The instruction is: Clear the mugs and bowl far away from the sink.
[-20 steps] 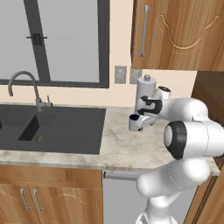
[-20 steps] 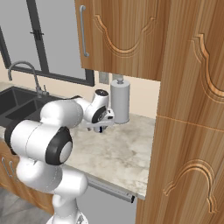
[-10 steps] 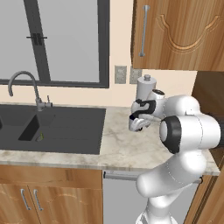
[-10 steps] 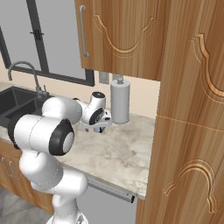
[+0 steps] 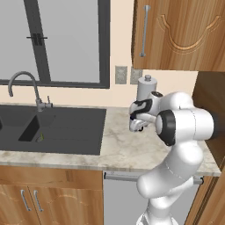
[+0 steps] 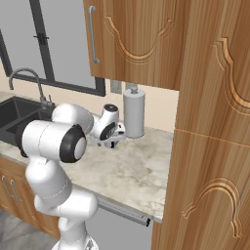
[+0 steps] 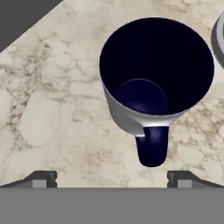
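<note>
A mug (image 7: 151, 83), grey outside and dark blue inside, stands upright on the marble counter (image 7: 52, 131), with its handle pointing toward my fingertips. My gripper (image 7: 113, 179) hovers just above it, open, one fingertip on each side of the handle and apart from it. In the left base view the gripper (image 5: 137, 125) hangs low over the counter to the right of the black sink (image 5: 52, 127), and the hand covers most of the mug. The right base view shows the gripper (image 6: 112, 141) in front of the paper towel roll. The bowl is out of view.
A white paper towel roll (image 5: 147, 88) stands against the wall right behind the mug; its grey base (image 7: 218, 35) is close to the mug's rim. The gooseneck tap (image 5: 24, 85) rises behind the sink. A tall wooden cabinet (image 6: 215, 136) closes off the counter's right end.
The hand has moved left and down until it sits over the mug, which stood uncovered to its left a second ago. The jaws have stayed open and the mug has not moved.
</note>
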